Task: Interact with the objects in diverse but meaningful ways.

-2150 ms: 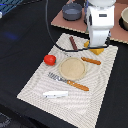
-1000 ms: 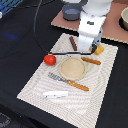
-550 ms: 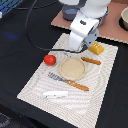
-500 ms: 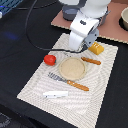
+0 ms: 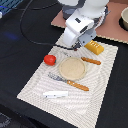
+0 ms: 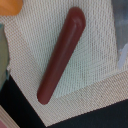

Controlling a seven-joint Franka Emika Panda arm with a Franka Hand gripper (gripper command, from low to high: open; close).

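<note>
The reddish-brown sausage stick (image 6: 62,55) fills the wrist view, lying on the striped placemat (image 6: 95,75) near its dark edge. In the exterior view my gripper (image 5: 74,46) hangs low over that spot at the mat's far side and covers most of the sausage. Its fingers are open. A red tomato (image 5: 49,59) sits at the exterior view's left of the tan round plate (image 5: 72,68). The yellow-orange bread block (image 5: 94,48) lies beside the gripper, with an orange-handled knife (image 5: 91,61) below it. The orange-handled fork (image 5: 70,82) and the white flat piece (image 5: 55,93) lie nearer the front.
The placemat (image 5: 107,87) lies on a black table. A brown board with a bowl (image 5: 124,18) on it is at the back, on the exterior view's right. A black cable (image 5: 30,27) trails from the arm across the table behind the mat.
The arm has swung from the back toward the exterior view's left and come down over the sausage stick. The objects on the mat have not moved.
</note>
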